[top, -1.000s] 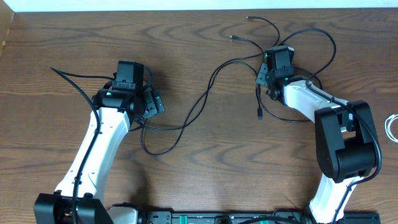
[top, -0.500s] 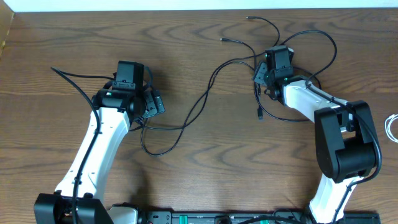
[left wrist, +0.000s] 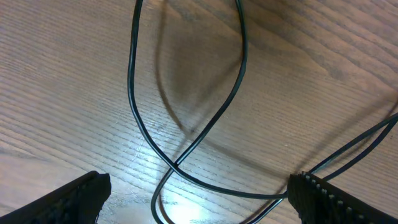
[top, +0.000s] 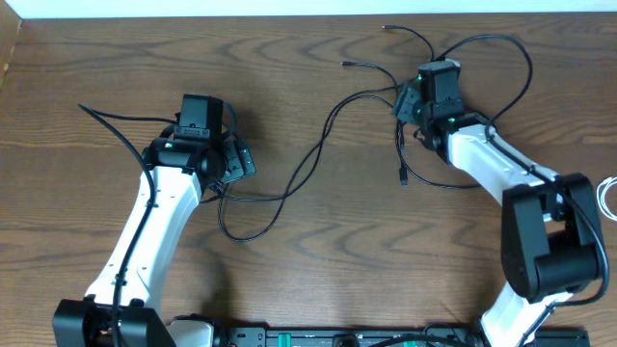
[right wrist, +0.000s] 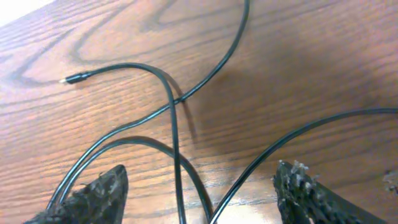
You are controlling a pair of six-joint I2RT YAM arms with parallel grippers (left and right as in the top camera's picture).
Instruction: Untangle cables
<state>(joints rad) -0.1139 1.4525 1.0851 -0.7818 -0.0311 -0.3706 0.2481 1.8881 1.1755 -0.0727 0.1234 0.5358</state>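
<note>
Though looped, thin, seemingly rubbery cables (right wrist: 175,124)

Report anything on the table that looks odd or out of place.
Black cables cross over one another in the right wrist view, not yet untangled. The white cable sits apart at the overhead view's right edge, partly cut off.

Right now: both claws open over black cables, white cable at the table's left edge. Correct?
Not quite. The overhead view shows the white cable at the right edge of the table, not the left. The rest holds: left claw and right claw are open over black cables.
</note>
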